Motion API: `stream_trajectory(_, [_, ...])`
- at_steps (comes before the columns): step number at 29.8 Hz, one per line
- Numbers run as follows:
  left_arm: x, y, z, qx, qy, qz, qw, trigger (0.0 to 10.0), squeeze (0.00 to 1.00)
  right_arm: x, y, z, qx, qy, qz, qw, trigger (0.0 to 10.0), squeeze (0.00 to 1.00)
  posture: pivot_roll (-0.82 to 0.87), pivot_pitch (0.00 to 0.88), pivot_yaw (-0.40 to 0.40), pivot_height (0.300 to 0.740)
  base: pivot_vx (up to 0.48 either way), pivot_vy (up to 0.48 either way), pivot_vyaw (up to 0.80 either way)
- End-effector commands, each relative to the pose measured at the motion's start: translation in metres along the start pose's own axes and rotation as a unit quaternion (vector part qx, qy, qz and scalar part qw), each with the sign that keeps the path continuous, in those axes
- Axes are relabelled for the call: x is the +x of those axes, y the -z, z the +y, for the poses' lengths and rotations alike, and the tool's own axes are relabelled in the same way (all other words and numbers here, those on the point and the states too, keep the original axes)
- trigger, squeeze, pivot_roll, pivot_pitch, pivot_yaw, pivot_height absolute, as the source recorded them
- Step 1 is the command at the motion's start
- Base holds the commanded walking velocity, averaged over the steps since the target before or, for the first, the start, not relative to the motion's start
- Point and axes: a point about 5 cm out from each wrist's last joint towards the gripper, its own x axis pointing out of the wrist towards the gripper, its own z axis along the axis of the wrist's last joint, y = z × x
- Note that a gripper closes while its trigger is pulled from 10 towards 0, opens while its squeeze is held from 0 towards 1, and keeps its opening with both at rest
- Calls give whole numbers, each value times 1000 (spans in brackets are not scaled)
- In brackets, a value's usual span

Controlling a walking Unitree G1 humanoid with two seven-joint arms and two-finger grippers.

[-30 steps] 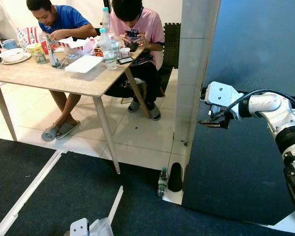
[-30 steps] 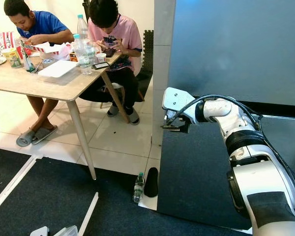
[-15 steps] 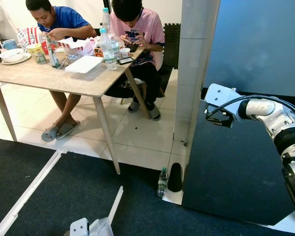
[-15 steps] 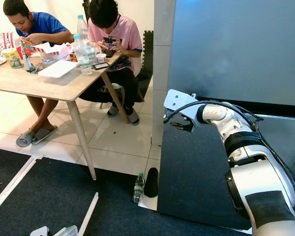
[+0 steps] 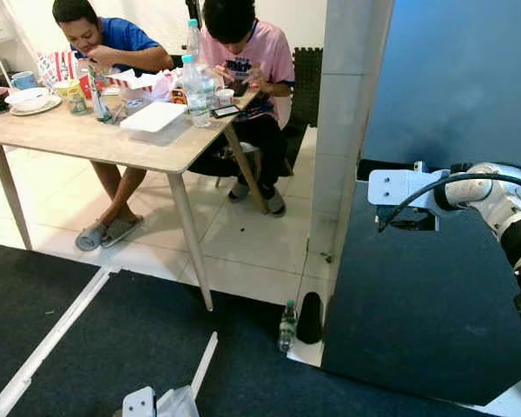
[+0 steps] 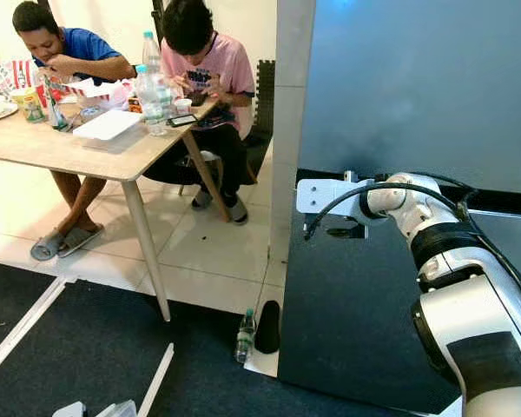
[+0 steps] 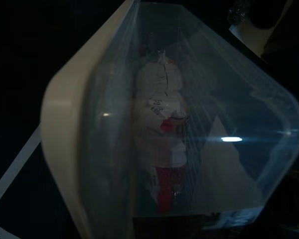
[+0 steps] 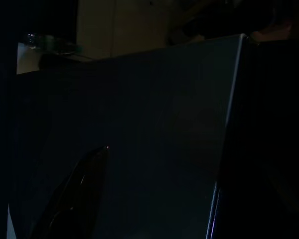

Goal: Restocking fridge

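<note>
Right end effector (image 5: 414,222) shifted rightward, levelled | against dark fridge door (image 5: 417,304) | grip state: cannot tell

2 people (image 5: 243,52) sit at 1 counter (image 5: 95,143) bearing 2 bottles (image 5: 194,82) and 1 white tray (image 5: 152,117); 1 bottle (image 5: 286,323) stands on the floor (image 5: 243,234)
</note>
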Motion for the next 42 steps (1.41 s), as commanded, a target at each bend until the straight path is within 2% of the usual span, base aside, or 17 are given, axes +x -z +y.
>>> stream_trajectory(1, [1, 8, -6, -3, 10, 13, 1000, 10000, 0, 17, 12, 35, -11, -110, 34, 993, 10000, 0, 10, 0, 20, 740, 0, 0, 0])
stream_trajectory(6, [1, 7, -6, -2, 10, 13, 1000, 10000, 0, 17, 8, 38, -12, -141, 14, 990, 10000, 0, 10, 0, 20, 740, 0, 0, 0])
stream_trajectory(11, [1, 8, -7, -1, 11, 14, 1000, 10000, 0, 12, -2, 41, -8, -193, -49, 980, 10000, 0, 9, 0, 20, 740, 0, 0, 0])
stream_trajectory(19, [1, 7, -7, -2, 11, 13, 1000, 10000, 0, 8, -6, 40, -11, -207, -87, 974, 10000, 0, 9, 0, 19, 740, 0, 0, 0])
stream_trajectory(21, [1, 7, -7, -2, 11, 13, 1000, 10000, 0, 5, -10, 39, -9, -214, -114, 970, 10000, 0, 9, 0, 19, 740, 0, 0, 0])
stream_trajectory(22, [1, 7, -7, -2, 11, 13, 1000, 10000, 0, 0, -17, 38, -3, -229, -159, 960, 10000, 0, 9, 0, 19, 740, 0, 0, 0])
stream_trajectory(24, [1, 7, -7, -2, 11, 13, 1000, 10000, 0, 0, -17, 38, -3, -229, -159, 960, 10000, 0, 9, 0, 19, 740, 0, 0, 0])
stream_trajectory(26, [1, 8, -6, -3, 10, 14, 1000, 10000, 0, -24, -42, 28, 11, -246, -316, 916, 10000, 0, 9, 0, 22, 740, 0, 0, 0])
stream_trajectory(28, [1, 8, -6, -3, 10, 14, 1000, 10000, 0, -24, -42, 28, 11, -246, -316, 916, 10000, 0, 9, 0, 22, 740, 0, 0, 0])
stream_trajectory(29, [0, 8, -6, -3, 10, 15, 1000, 10000, 0, -38, -52, 26, 8, -248, -387, 888, 10000, 0, 9, 0, 22, 740, 0, 0, 0])
stream_trajectory(30, [0, 8, -6, -3, 10, 15, 1000, 10000, 0, -38, -52, 26, 8, -248, -387, 888, 10000, 0, 9, 0, 22, 740, 0, 0, 0])
stream_trajectory(32, [0, 9, -6, -3, 10, 16, 1000, 10000, 0, -57, -65, 29, 10, -253, -477, 842, 10000, 0, 9, 0, 22, 740, 0, 0, 0])
stream_trajectory(33, [0, 9, -6, -3, 10, 16, 1000, 10000, 0, -57, -65, 29, 10, -253, -477, 842, 10000, 0, 9, 0, 22, 740, 0, 0, 0])
stream_trajectory(34, [0, 9, -6, -4, 10, 16, 1000, 10000, 0, -61, -67, 29, 19, -250, -504, 826, 10000, 0, 9, 0, 23, 740, 0, 0, 0])
stream_trajectory(35, [0, 9, -6, -4, 10, 16, 1000, 10000, 0, -61, -67, 29, 19, -250, -504, 826, 10000, 0, 9, 0, 23, 740, 0, 0, 0])
stream_trajectory(37, [0, 9, -6, -4, 11, 16, 1000, 10000, 0, -60, -68, 36, 41, -254, -537, 803, 10000, 0, 9, 0, 23, 740, 0, 0, 0])
stream_trajectory(42, [0, 9, -6, -4, 11, 16, 1000, 10000, 0, -55, -68, 53, 56, -284, -544, 788, 10000, 0, 9, 0, 23, 740, 0, 0, 0])
